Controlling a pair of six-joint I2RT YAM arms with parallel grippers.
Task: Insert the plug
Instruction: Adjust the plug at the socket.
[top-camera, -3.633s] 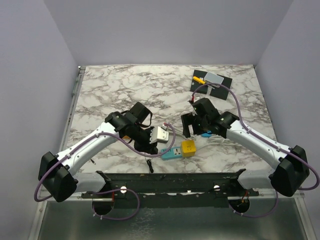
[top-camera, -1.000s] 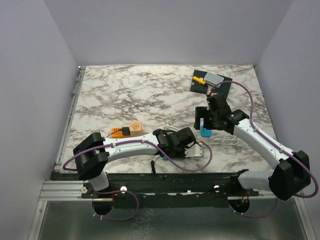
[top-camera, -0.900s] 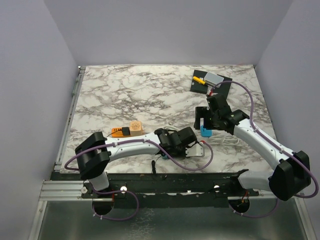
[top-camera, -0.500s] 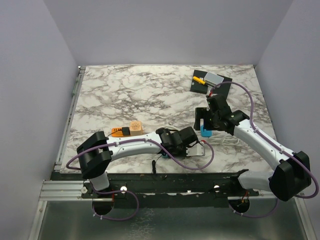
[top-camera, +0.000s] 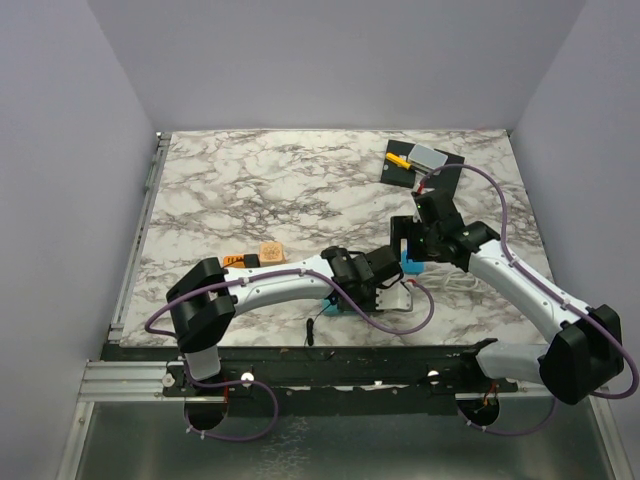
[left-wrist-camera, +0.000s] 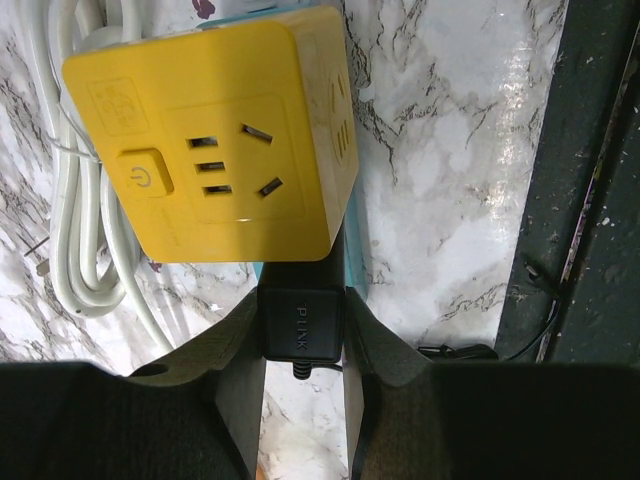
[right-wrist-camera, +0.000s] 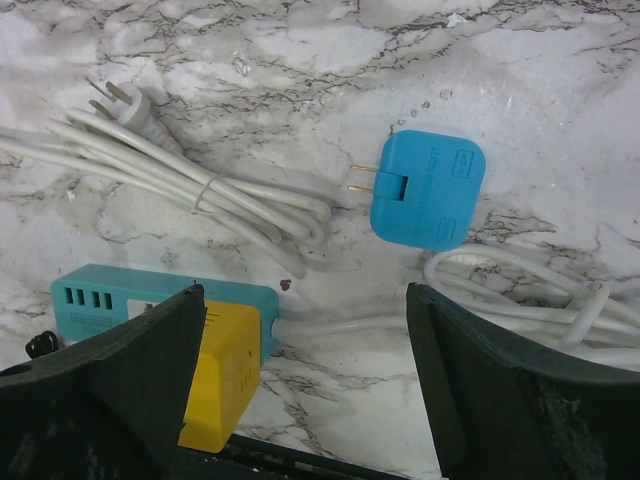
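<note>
- My left gripper (left-wrist-camera: 302, 300) pinched the black plug (left-wrist-camera: 300, 325), which sat just beside the yellow socket cube (left-wrist-camera: 205, 140); I could not tell whether they touched.
- My right gripper (right-wrist-camera: 302, 305) hung spread wide over the marble table (right-wrist-camera: 560, 90), above a blue adapter (right-wrist-camera: 427, 190) and a white cable (right-wrist-camera: 200, 190).

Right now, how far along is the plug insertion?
Done: the black rectangular plug is clamped in the left gripper and lined up over the blue power strip, beside the yellow plastic socket cube. In hand: the plug is at the strip, but whether it is seated cannot be told. Left: push it home and release. The right gripper hangs open over the blue two-prong adapter, holding nothing.
</note>
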